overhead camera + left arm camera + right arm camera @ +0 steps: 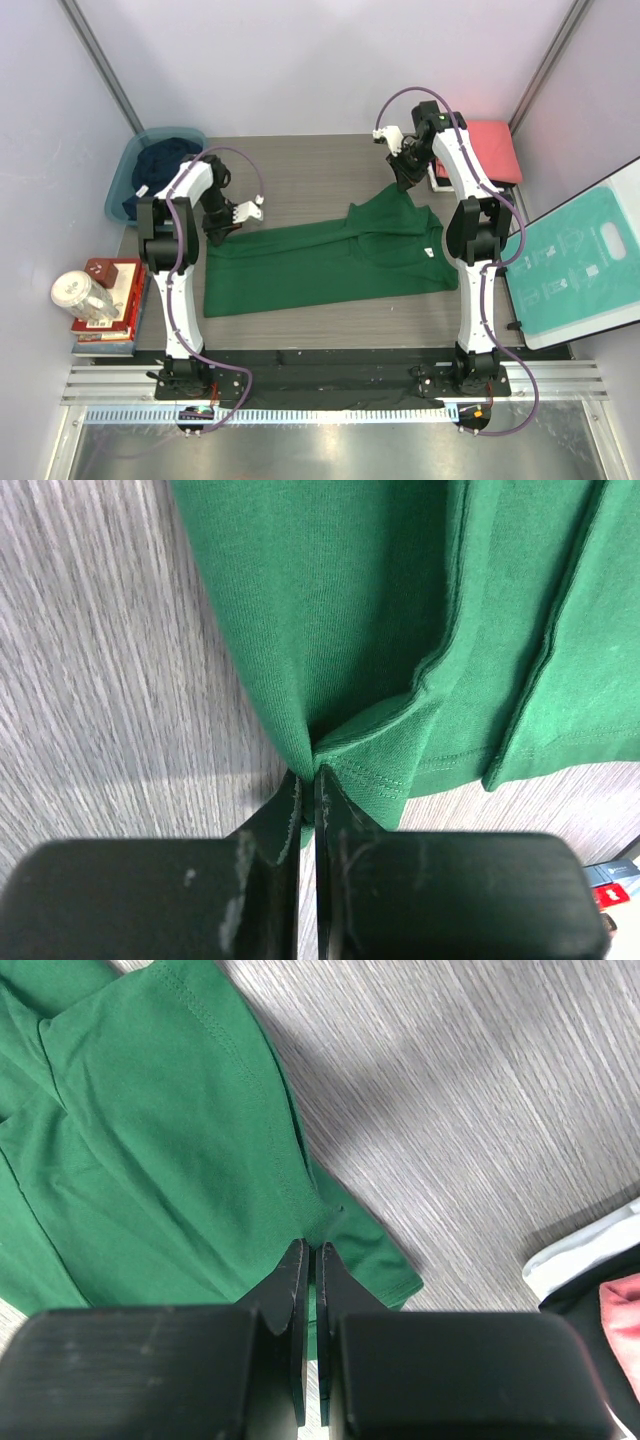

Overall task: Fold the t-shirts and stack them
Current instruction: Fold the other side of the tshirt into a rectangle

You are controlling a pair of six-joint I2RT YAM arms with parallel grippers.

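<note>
Gripped dark green tee (320, 262) in left hand (306, 780) and right hand (310, 1252), fold unfinished (navy tee (163, 163) left unfolded).

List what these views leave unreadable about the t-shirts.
- Top view: the left arm covers part of the navy t-shirt in the tub; fold state unclear.
- Top view: the right arm overlaps the coral-red t-shirt; anything beneath it is hidden.
- Right wrist view: the folded stack is cut off by the right edge.
- Top view: the board's print is too small.

Plain dark green t-shirt (320, 265); navy t-shirt (165, 162); coral-red t-shirt (488, 148); teal tub (115, 195).
</note>
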